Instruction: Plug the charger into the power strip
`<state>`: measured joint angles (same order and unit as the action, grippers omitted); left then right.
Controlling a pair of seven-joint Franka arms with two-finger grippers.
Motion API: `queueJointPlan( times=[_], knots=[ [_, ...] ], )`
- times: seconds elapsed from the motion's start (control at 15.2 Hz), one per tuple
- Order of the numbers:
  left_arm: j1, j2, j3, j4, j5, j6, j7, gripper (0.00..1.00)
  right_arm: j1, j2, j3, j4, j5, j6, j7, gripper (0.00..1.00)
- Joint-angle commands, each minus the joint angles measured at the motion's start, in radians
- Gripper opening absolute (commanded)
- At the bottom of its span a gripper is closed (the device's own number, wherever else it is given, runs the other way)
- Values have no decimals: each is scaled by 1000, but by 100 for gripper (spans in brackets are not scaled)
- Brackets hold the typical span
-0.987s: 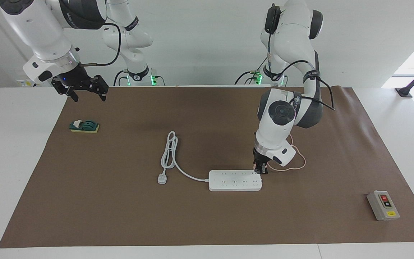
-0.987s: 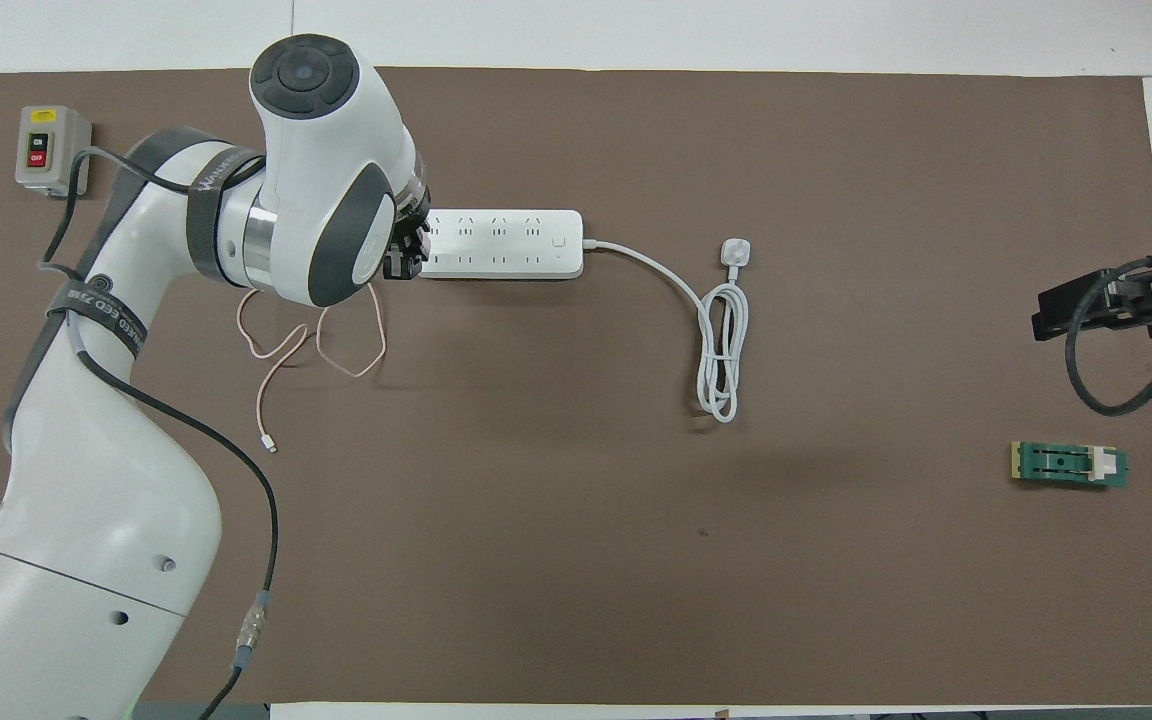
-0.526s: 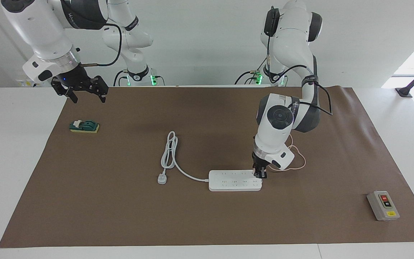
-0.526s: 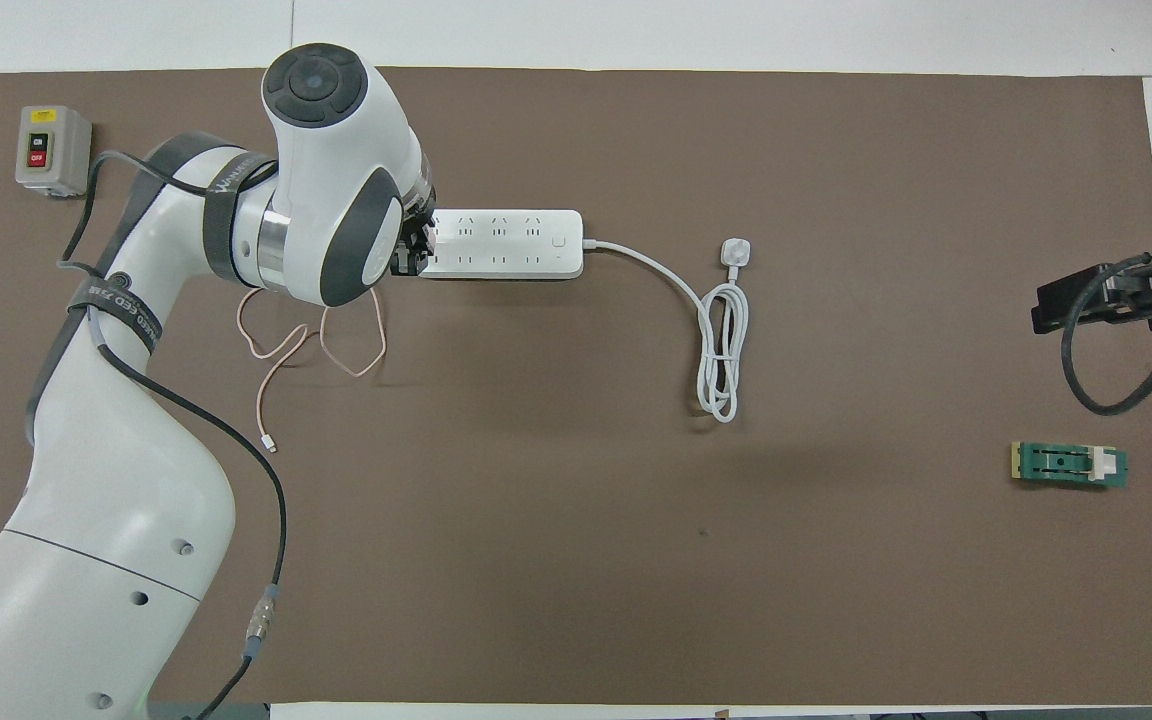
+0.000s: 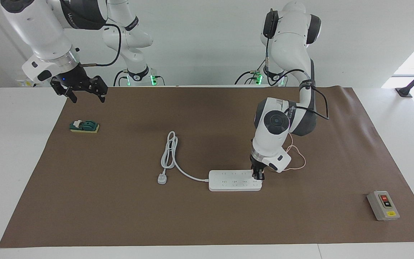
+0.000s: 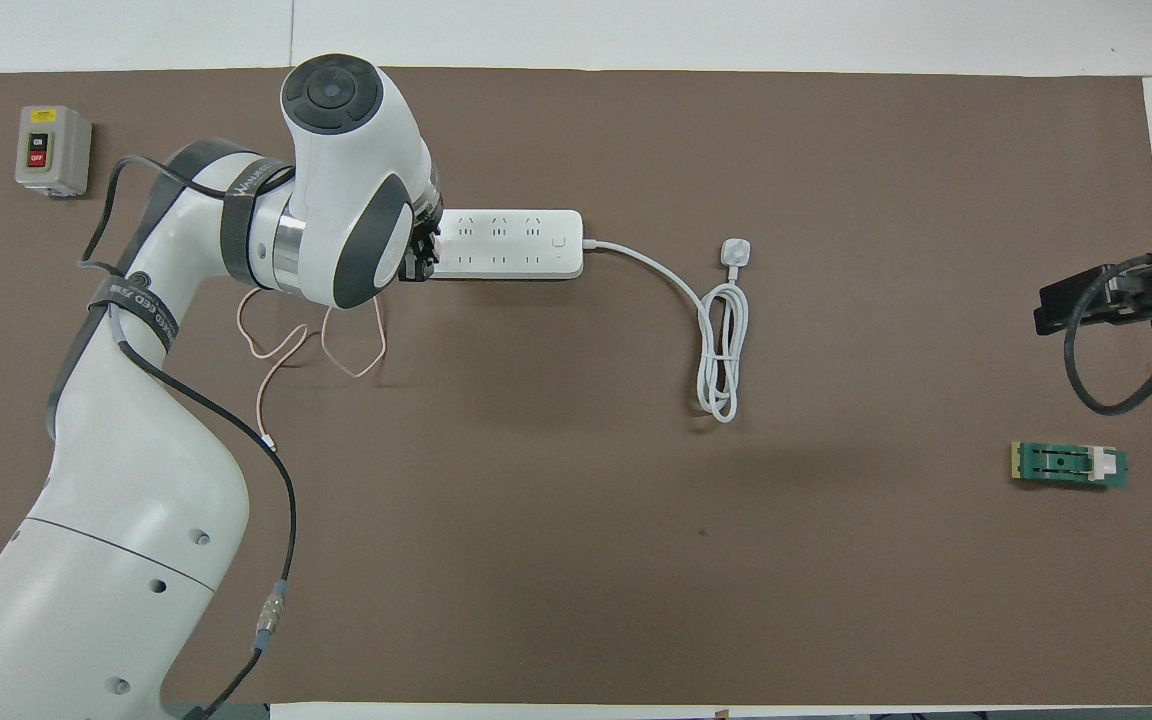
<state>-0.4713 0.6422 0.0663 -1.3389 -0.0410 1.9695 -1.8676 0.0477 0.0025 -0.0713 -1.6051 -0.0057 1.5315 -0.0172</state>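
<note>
The power strip (image 5: 234,180) lies flat mid-table and also shows in the overhead view (image 6: 506,243). My left gripper (image 5: 257,175) points down onto the strip's end toward the left arm's end of the table. In the overhead view the left gripper (image 6: 426,262) is mostly hidden under the wrist. It is shut, with no charger cube between the fingers. The charger's thin pink cable (image 5: 300,160) trails in loops on the mat (image 6: 336,350), nearer to the robots than the strip. My right gripper (image 5: 84,94) is open and waits in the air at the right arm's end (image 6: 1106,300).
The strip's thick white cord ends in a white plug (image 5: 162,178) (image 6: 736,250) beside the strip. A grey box with red and black buttons (image 5: 383,205) (image 6: 53,150) sits at the left arm's end. A green block (image 5: 84,126) (image 6: 1069,465) lies below the right gripper.
My left gripper has come down a little over the strip's end, and still points straight down. The right arm has hardly moved.
</note>
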Motion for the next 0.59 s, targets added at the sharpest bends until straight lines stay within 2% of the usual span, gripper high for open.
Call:
queueJointPlan(
  times=[0.0, 0.53],
  knots=[
    [-16, 17, 12, 23, 6, 3, -21, 0, -6, -13, 5, -13, -20, -4, -13, 100],
    [-16, 14, 10, 14, 6, -1, -21, 0, -6, -13, 5, -13, -20, -4, -12, 100]
  ],
)
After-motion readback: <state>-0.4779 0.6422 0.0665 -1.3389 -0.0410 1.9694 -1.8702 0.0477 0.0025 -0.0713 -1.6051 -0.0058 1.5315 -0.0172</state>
